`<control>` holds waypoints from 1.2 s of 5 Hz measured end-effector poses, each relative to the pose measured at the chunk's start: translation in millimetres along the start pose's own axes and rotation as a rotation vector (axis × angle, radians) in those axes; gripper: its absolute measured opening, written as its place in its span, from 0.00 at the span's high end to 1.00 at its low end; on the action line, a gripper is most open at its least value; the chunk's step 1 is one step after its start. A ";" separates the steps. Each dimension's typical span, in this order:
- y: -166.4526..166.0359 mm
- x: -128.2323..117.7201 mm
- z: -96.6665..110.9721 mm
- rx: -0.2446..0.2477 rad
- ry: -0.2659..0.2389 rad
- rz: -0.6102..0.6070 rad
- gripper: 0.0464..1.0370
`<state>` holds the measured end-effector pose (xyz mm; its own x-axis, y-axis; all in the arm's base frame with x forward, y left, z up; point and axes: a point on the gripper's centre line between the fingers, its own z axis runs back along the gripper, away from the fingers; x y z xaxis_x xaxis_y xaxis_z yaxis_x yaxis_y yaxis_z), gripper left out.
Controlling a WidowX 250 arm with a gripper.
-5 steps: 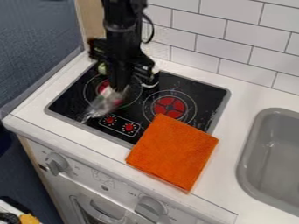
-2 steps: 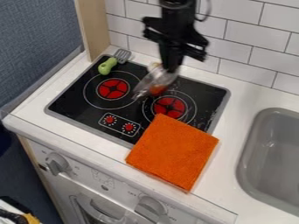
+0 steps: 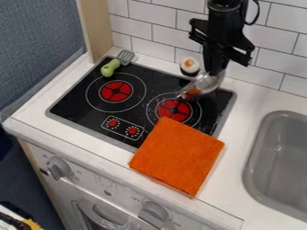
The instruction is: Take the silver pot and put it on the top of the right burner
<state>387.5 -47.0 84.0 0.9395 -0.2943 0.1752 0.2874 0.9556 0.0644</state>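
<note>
My gripper (image 3: 214, 72) hangs over the back right part of the black stove top, shut on the silver pot (image 3: 209, 83). The pot is tilted, its handle pointing down and left, and it appears held above the surface. Below and left of the pot lies the right burner (image 3: 174, 110), a red disc inside white rings, its front edge close to the orange cloth.
An orange cloth (image 3: 177, 156) covers the stove's front right corner. A sushi toy (image 3: 189, 66) stands at the back edge, left of the gripper. A green-handled spatula (image 3: 111, 67) lies back left, near the left burner (image 3: 116, 91). The grey sink (image 3: 277, 166) is at right.
The gripper has carried the silver pot from above the left burner to the right, past the sushi toy, to the stove's back right. The spatula and left burner have come into full view.
</note>
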 end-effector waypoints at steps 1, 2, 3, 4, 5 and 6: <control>-1.1 -2.4 -2.8 -0.002 0.011 0.018 0.99; -10.2 -12.9 -17.0 -0.004 0.060 0.001 0.97; -13.6 -19.0 -22.6 -0.009 0.086 -0.027 0.82; -19.8 -20.5 -25.6 -0.022 0.100 -0.059 0.55; -23.2 -19.9 -25.8 -0.040 0.095 -0.059 0.24; -23.4 -30.4 -21.9 -0.057 0.086 -0.003 0.04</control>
<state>356.3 -60.2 55.7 0.9505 -0.2974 0.0901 0.2979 0.9546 0.0086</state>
